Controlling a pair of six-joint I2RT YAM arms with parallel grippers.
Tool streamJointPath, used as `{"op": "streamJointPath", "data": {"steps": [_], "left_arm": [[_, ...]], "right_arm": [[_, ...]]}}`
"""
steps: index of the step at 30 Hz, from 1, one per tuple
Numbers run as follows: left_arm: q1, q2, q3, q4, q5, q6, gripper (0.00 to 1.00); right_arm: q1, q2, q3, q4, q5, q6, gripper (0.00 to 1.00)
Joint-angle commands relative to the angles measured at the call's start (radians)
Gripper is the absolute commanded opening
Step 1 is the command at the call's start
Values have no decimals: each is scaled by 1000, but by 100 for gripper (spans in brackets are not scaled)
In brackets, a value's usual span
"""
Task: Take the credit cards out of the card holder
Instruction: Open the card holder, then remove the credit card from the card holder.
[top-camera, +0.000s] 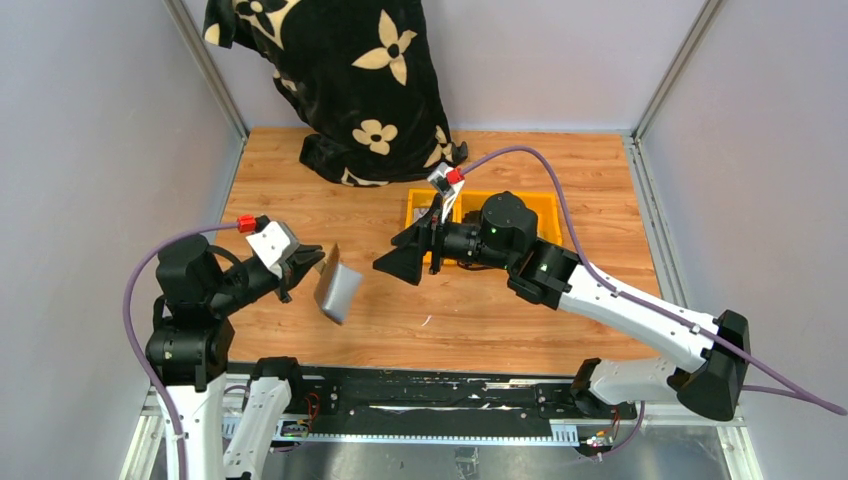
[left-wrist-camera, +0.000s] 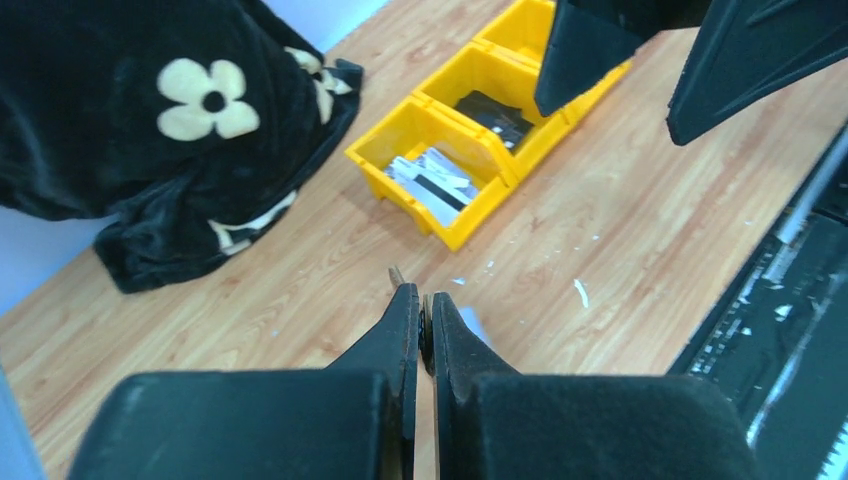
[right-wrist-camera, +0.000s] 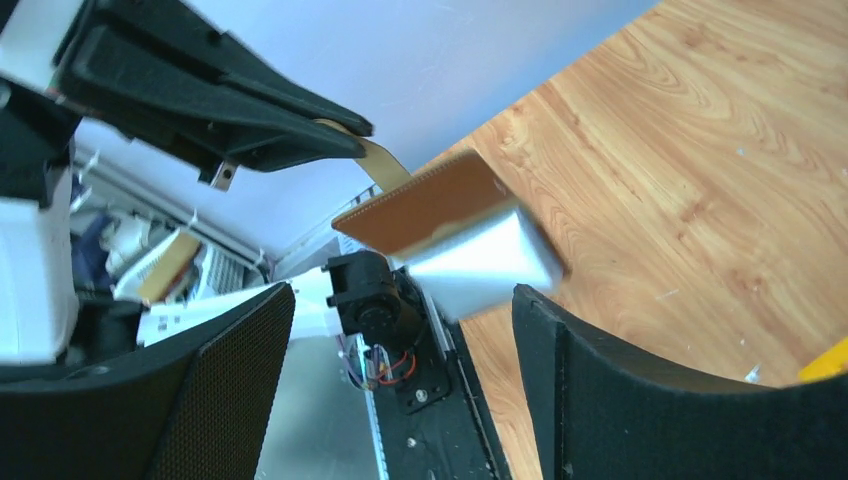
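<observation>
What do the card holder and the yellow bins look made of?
Card holder: matte brown outer face, leather or imitation by its look; shiny silvery inner sleeves, probably clear plastic catching light. Yellow bins: smooth, slightly glossy moulded plastic, judging by even colour and rounded rims.

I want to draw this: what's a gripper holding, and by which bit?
The left gripper pinches the card holder by its small brown tab at one end. The right gripper is open, holding nothing.

You'll find a black flowered blanket (top-camera: 345, 85) at twelve o'clock, and three joined yellow bins (top-camera: 548, 207) at one o'clock on the wooden table (top-camera: 470, 315).
</observation>
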Motion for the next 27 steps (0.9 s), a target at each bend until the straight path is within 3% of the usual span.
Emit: {"op": "streamJointPath", "data": {"steps": [1, 8, 15, 27], "left_arm": [[-5, -5, 50, -50, 123, -1, 0], [-5, 8, 130, -56, 306, -104, 0], [-5, 23, 163, -56, 401, -174, 0], [-5, 19, 203, -57, 410, -202, 0]], "right_arm": [[-7, -8, 23, -1, -170, -227, 83], [-7, -15, -19, 37, -294, -440, 86], [28, 54, -41, 241, -452, -384, 87], [173, 128, -21, 266, -361, -507, 87]]}}
